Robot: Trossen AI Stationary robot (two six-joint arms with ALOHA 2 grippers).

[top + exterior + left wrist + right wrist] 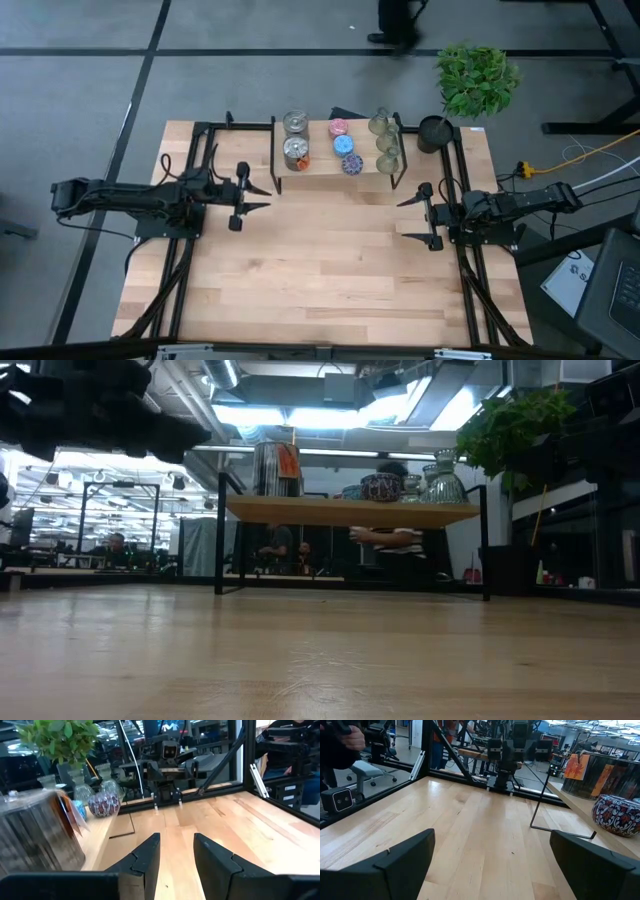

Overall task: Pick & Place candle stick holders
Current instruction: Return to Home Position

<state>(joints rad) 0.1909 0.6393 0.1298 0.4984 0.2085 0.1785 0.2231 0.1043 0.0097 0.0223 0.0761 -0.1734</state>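
Eight candle stick holders stand on a raised wooden shelf [318,181] at the table's far middle. They are two silvery ones [296,152], a pink one [339,127], a blue one [345,145], a purple-speckled one [351,164] and three pale green glass ones [386,142]. My left gripper [262,197] is open and empty, just left of the shelf's near left corner and pointing right. My right gripper [412,218] is wide open and empty, near the shelf's near right corner and pointing left. In the left wrist view the silvery holder [40,837] is close beside my fingers [150,860].
A black pot [434,133] with a green plant [477,78] stands at the far right, beside the shelf. The shelf's black wire legs [275,160] reach the table. Bare wood [320,270] fills the near half of the table. People show in the room behind the table [392,538].
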